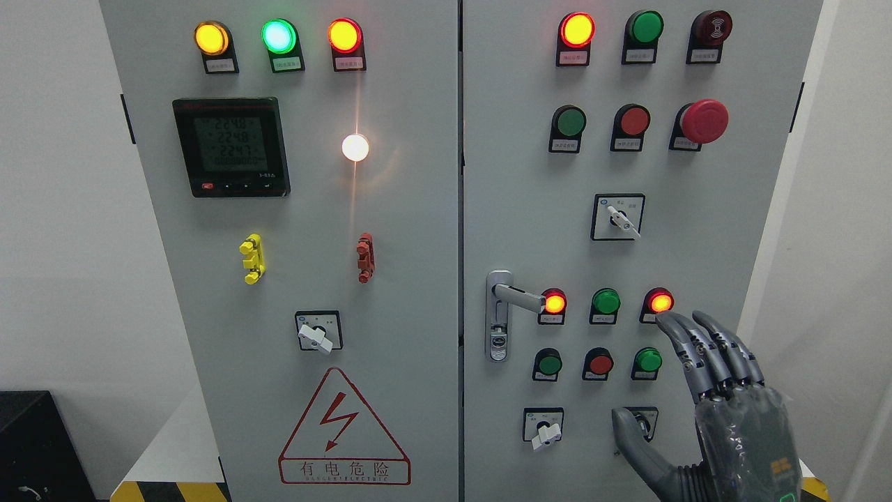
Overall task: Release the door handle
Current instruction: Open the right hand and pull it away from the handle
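From my remote seat I saw only the right hand (704,404), coming in at the lower right with its wrist cut off by the frame's bottom edge. Its fingers (697,348) were spread wide and straight, holding nothing, with the thumb stuck out to its left. The door handle (512,300) sat well apart, up and to the left of the hand, its lever lying level and pointing toward the hand's side; nothing touched it. The lever's tip overlapped the lit red lamp (555,302), so I could not see that lamp's left rim. The fingertips ended just below another lit red lamp (659,302), and whether they touched the cabinet door (529,174) I could not tell. The thumb covered part of a rotary switch (644,422), hiding its knob. To the hand's left, a white-knobbed selector switch (545,429) stood clear. The small labels under the lamps were too blurred for me to read. The left arm did not show at all.
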Available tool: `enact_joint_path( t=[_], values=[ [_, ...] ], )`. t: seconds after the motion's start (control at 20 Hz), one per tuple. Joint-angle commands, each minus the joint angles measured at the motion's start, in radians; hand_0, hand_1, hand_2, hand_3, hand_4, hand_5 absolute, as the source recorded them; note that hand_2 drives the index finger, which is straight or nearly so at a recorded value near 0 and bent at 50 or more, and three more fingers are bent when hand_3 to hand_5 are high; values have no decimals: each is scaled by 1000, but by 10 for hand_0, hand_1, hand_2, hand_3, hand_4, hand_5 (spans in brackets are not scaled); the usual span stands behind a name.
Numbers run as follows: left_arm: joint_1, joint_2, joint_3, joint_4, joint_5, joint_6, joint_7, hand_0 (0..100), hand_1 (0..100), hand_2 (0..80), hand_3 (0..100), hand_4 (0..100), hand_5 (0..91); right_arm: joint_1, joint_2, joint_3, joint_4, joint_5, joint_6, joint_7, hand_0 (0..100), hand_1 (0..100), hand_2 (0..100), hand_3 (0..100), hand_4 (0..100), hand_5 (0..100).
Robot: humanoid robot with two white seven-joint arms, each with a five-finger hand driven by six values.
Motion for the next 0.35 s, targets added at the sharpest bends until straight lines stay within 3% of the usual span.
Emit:
enact_joint_path(
  t=[0.0, 0.3],
  values=[
    [-26, 0, 0, 29, 0, 0, 0, 120, 556, 0, 0, 0, 0, -2, 1, -13, -40, -27, 0, -2, 400, 209, 0, 0, 0, 0],
    [-26, 0, 0, 29, 0, 0, 0, 120, 556, 0, 0, 0, 0, 2, 3, -2, -43, -27, -1, 2, 397, 222, 0, 0, 0, 0]
  ],
)
